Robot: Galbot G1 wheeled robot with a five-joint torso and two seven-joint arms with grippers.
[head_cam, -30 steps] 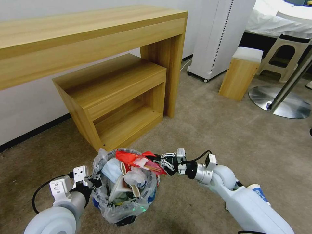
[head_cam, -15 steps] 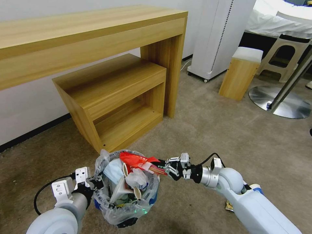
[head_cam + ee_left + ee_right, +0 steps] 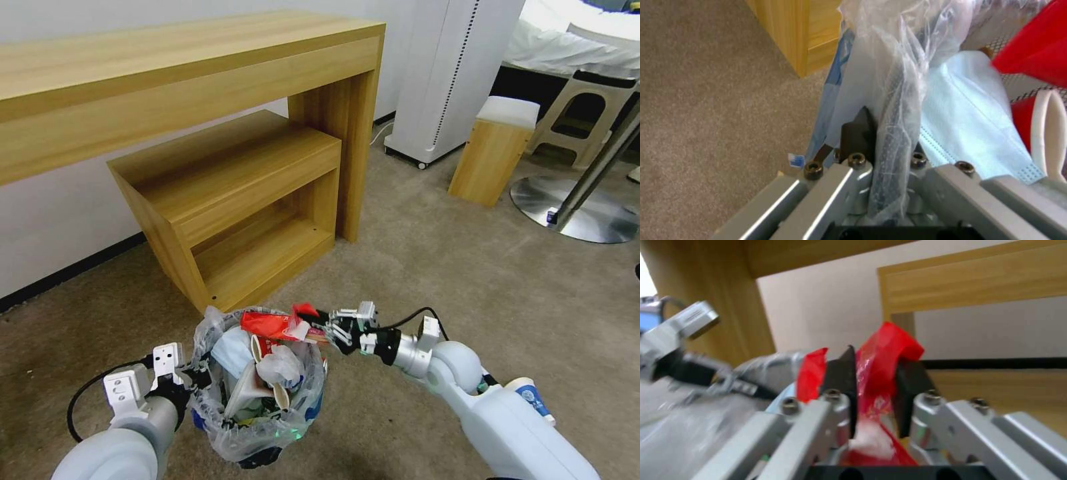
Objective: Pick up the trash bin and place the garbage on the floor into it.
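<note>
Left hand clamps bin rim; right hand opens to let go of red wrapper. Release over opening.

Under me spreads the beige carpet floor. On it stand a long wooden desk against the wall, a low wooden shelf unit beneath it, a white wheeled appliance, a small wooden stool with a white top and a round metal base plate.
</note>
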